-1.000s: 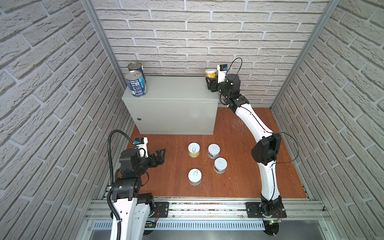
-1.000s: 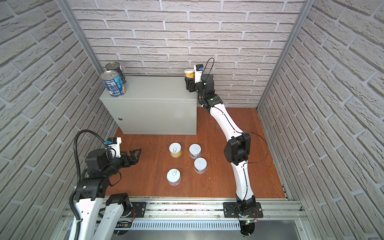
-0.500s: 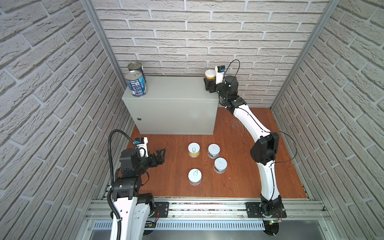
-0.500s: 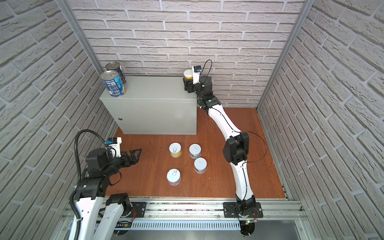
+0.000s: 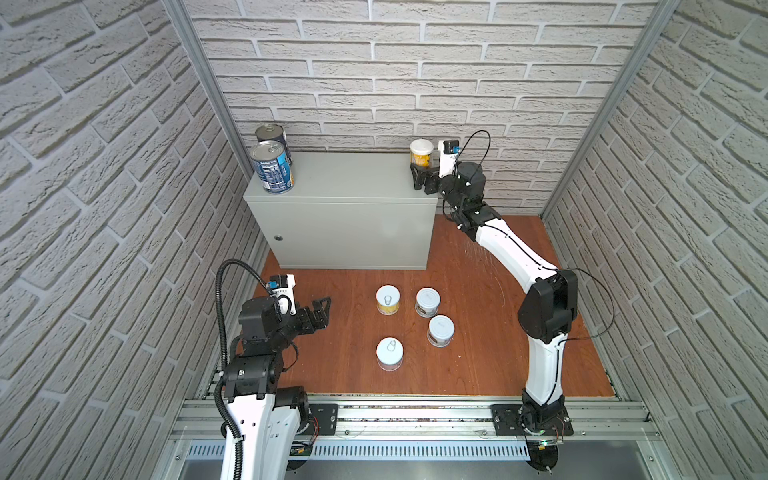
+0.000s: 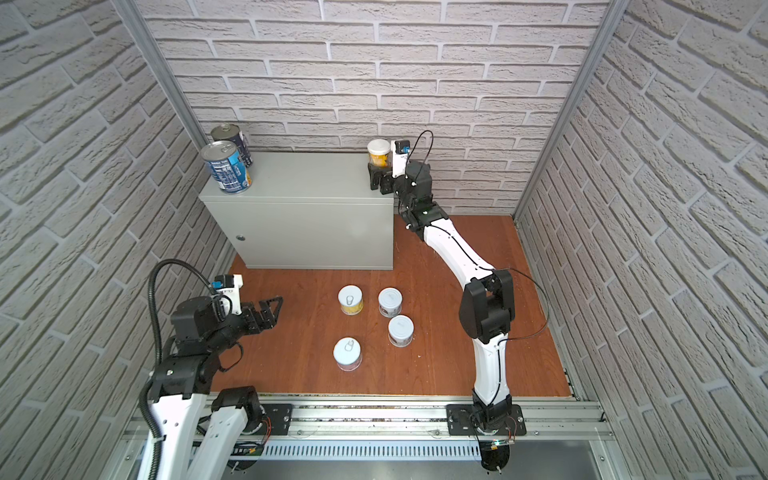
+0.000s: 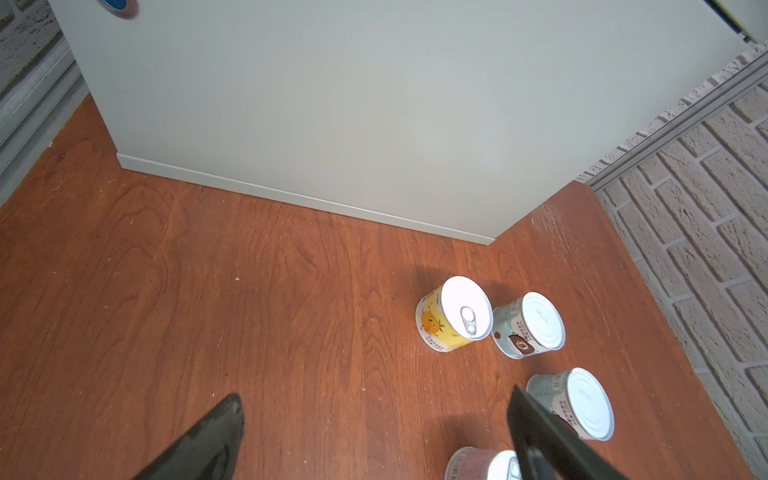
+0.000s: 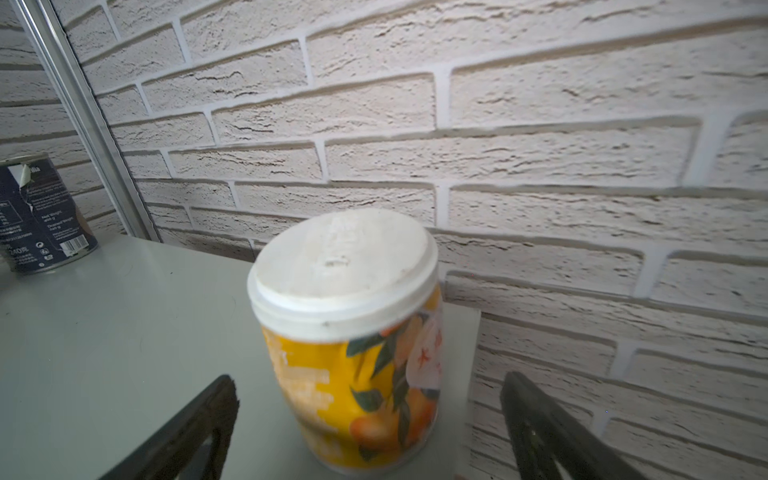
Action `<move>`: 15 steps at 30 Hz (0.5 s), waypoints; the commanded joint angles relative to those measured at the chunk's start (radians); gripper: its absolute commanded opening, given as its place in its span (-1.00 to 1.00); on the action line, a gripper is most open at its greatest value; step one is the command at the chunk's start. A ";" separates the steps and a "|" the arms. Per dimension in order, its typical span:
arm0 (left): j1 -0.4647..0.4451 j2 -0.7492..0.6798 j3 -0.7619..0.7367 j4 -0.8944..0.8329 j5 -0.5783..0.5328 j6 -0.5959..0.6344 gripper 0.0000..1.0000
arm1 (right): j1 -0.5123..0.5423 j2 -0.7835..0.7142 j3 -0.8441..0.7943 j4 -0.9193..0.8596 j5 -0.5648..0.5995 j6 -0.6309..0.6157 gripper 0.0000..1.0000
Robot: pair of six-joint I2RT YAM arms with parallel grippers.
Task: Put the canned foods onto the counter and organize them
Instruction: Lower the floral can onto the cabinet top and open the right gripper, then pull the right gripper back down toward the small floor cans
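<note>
The counter [image 5: 349, 183] [image 6: 307, 183] is a grey cabinet at the back. Two dark-blue cans [image 5: 272, 168] [image 5: 272, 139] stand at its back left corner. At its back right corner a yellow-labelled, white-lidded can [image 5: 422, 151] [image 6: 379, 151] [image 8: 353, 332] stands upright. My right gripper [image 5: 423, 179] [image 6: 379, 180] [image 8: 371, 384] is open around it, with both fingers clear of its sides. Several short white-lidded cans [image 5: 388, 299] [image 5: 441, 329] [image 7: 453, 316] stand on the wooden floor. My left gripper [image 5: 322, 311] [image 6: 272, 309] [image 7: 376, 399] hangs open and empty low over the floor, left of them.
Brick walls close in the left, right and back sides. The yellow can sits close to the back wall [image 8: 540, 257] and the counter's right edge. A small round lock [image 5: 278, 238] marks the cabinet front. A metal rail [image 5: 395, 419] runs along the front.
My right gripper has gone from shut on the yellow-labelled can to open, leaving it standing on the counter's back right corner. The left arm has not moved.
</note>
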 commanded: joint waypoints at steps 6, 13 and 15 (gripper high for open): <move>0.004 -0.009 -0.015 0.047 0.028 -0.007 0.97 | 0.009 -0.210 -0.160 0.028 0.015 -0.038 0.99; 0.006 -0.010 -0.016 0.055 0.053 -0.008 0.96 | 0.013 -0.403 -0.382 0.062 0.028 -0.019 0.99; 0.004 -0.012 -0.016 0.057 0.062 -0.009 0.97 | 0.013 -0.444 -0.410 0.015 0.039 -0.029 1.00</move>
